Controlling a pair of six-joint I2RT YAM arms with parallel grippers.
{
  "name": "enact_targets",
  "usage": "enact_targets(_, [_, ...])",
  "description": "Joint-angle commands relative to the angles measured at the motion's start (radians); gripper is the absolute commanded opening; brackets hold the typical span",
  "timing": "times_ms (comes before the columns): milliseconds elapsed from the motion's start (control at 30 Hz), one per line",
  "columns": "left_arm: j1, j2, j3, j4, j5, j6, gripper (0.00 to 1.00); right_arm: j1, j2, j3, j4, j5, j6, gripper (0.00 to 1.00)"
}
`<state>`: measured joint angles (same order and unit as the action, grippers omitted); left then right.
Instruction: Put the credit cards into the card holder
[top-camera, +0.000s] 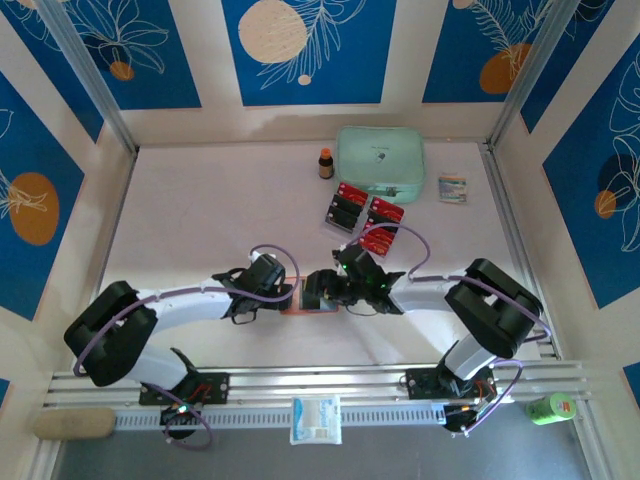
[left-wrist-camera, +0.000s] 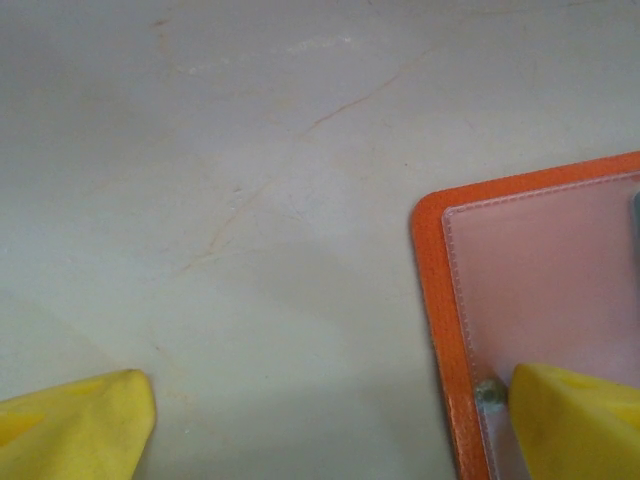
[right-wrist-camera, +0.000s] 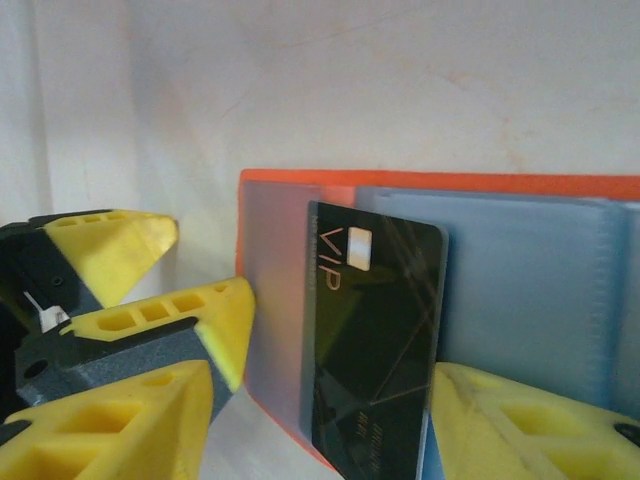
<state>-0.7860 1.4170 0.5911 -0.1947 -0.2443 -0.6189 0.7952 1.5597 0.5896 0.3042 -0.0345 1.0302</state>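
**A:** Overhead, the card holder (top-camera: 303, 309) lies at lower centre between the arms. Spare credit cards (top-camera: 365, 215) wait further up and to the right.

**B:** At the left wrist, the left gripper (left-wrist-camera: 330, 385) is spread wide, with one finger pinning the orange corner at lower right.

**A:** At the right wrist, the right gripper (right-wrist-camera: 320, 378) is released, jaws apart either side of the black card (right-wrist-camera: 375, 350) at centre. It seems partly pocketed, so push it in squarely.

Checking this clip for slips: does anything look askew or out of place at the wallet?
The black card sits slightly tilted on the open orange wallet, its near end inside the wallet's edge, not fully seated in a pocket. The right gripper is open around it. Nothing else looks odd.
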Motion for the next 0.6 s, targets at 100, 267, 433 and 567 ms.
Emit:
enact_targets(100, [-0.008, 0.048, -0.012, 0.013, 0.045, 0.002, 0.92, -0.039, -0.069, 0.062, -0.217, -0.015, -0.108, 0.55])
enact_targets(267, [-0.008, 0.052, -0.008, 0.014, 0.045, 0.006, 0.92, -0.044, -0.044, 0.114, -0.276, -0.027, -0.148, 0.31])
enact_targets(433, [-0.009, 0.052, -0.005, 0.015, 0.043, 0.008, 0.92, -0.039, 0.014, 0.147, -0.291, -0.052, -0.161, 0.18])
enact_targets(567, [-0.009, 0.056, 0.000, 0.014, 0.045, 0.011, 0.92, -0.027, 0.064, 0.165, -0.291, -0.061, -0.165, 0.17])
